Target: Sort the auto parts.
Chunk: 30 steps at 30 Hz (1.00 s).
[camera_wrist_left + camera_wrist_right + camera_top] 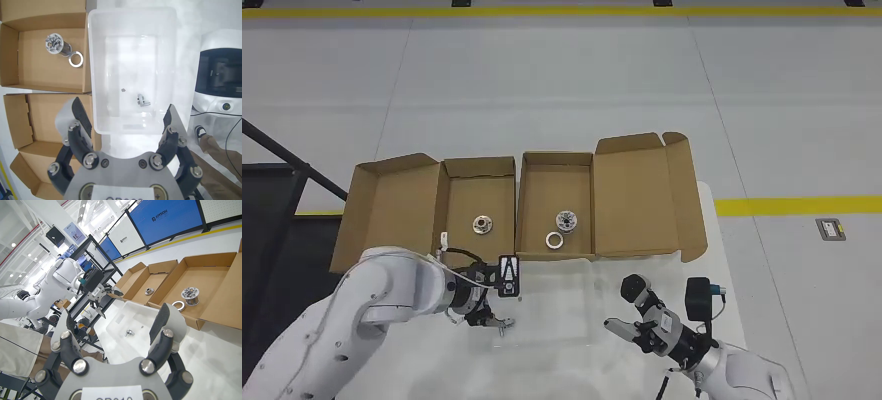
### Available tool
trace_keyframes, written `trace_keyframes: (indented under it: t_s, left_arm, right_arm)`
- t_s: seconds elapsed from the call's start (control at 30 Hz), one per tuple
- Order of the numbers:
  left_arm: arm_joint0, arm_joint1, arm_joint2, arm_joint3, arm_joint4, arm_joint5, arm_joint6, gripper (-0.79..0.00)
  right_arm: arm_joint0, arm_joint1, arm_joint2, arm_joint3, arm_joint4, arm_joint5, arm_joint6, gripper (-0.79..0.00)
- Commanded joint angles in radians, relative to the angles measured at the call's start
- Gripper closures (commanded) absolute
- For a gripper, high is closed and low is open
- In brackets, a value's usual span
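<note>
Since three parts already lay in the cardboard boxes, the sorting looked mostly done. The left box (464,192) held a flanged part (482,225) lying flat with its bore facing up. The right box (539,190) held a toothed hub (566,220) standing upright on its end, axis vertical, with a flat ring (555,240) just beside its base.

In front of the boxes, the left claw (122,106) hung over the left end of the white tray (92,56), its jaws spread wide and holding nothing. One small metal part (142,101) was left on the tray floor, near that end and on the side away from the boxes. It lay flat and looked L-shaped: a short block with a pin sticking out. The pin, its longer limb, seemed to run across the tray's short way, with its free end turned away from the boxes. The part was too small to be sure of more. The right claw (116,310) sat off the tray's right end, also wide open and empty, facing the same part (129,333).

What was left, as I judged it, was to lift this last piece and drop it in the fitting box.
</note>
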Motion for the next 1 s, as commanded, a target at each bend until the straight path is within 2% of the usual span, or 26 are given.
trace_keyframes:
  t_s: [0.0, 0.1, 0.23, 0.53, 0.67, 0.83, 0.97]
  left_arm:
    - [0.0, 0.0, 0.0, 0.0, 0.0, 0.0, 0.0, -0.785]
    - [0.023, -0.004, 0.024, -0.004, 0.019, 0.044, -0.005, -0.785]
    - [0.005, -0.019, 0.091, -0.024, 0.032, 0.116, -0.116, -0.785]
    - [-0.109, -0.063, 0.231, 0.003, -0.132, 0.302, -0.302, -0.785]
    - [-0.152, -0.088, 0.3, 0.033, -0.126, 0.377, -0.377, -0.785]
    - [-0.192, -0.123, 0.354, 0.078, -0.072, 0.459, -0.403, -0.785]
    - [-0.204, -0.148, 0.385, 0.128, -0.091, 0.496, -0.407, -0.785]
  right_arm:
    - [0.0, 0.0, 0.0, 0.0, 0.0, 0.0, 0.0, -0.785]
    - [0.0, 0.0, 0.0, 0.0, 0.0, 0.0, 0.0, -0.785]
    - [0.0, 0.0, 0.0, 0.0, 0.0, 0.0, 0.0, -0.785]
    - [0.0, 0.0, 0.0, 0.0, 0.0, 0.0, 0.0, -0.785]
    - [0.0, 0.0, 0.0, 0.0, 0.0, 0.0, 0.0, -0.785]
    - [0.0, 0.0, 0.0, 0.0, 0.0, 0.0, 0.0, -0.785]
    - [0.0, 0.0, 0.0, 0.0, 0.0, 0.0, 0.0, -0.785]
